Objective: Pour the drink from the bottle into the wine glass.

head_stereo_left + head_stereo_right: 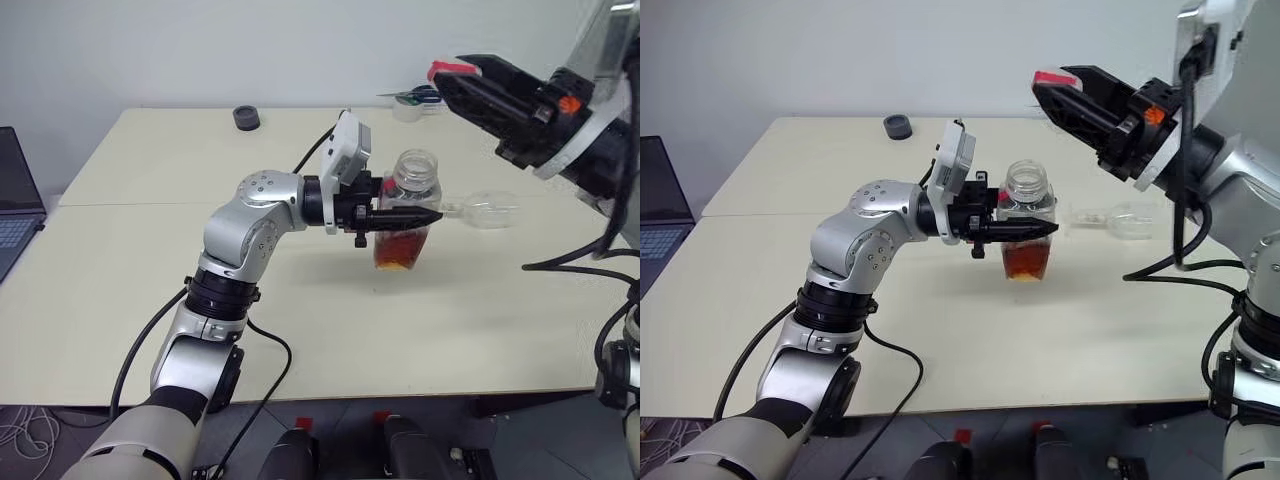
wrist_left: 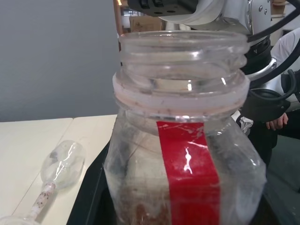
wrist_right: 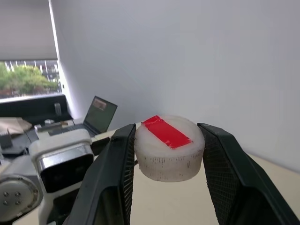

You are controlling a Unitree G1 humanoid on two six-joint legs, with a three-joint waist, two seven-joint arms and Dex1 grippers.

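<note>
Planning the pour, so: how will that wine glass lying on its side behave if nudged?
The wine glass lies on its side on the table, so its round bowl would probably roll. Thin stem, clear glass: likely fragile and light.

From my seat the scene is evenly and brightly lit, seemingly from overhead, with a soft shadow under the bottle (image 1: 405, 215) on the table (image 1: 150, 300). Small glints sit on the bottle's red label strip (image 2: 190, 183) (wrist view). Daylight shows through a window (image 3: 26, 77). The near fingers (image 3: 112, 187) look soft.
</note>
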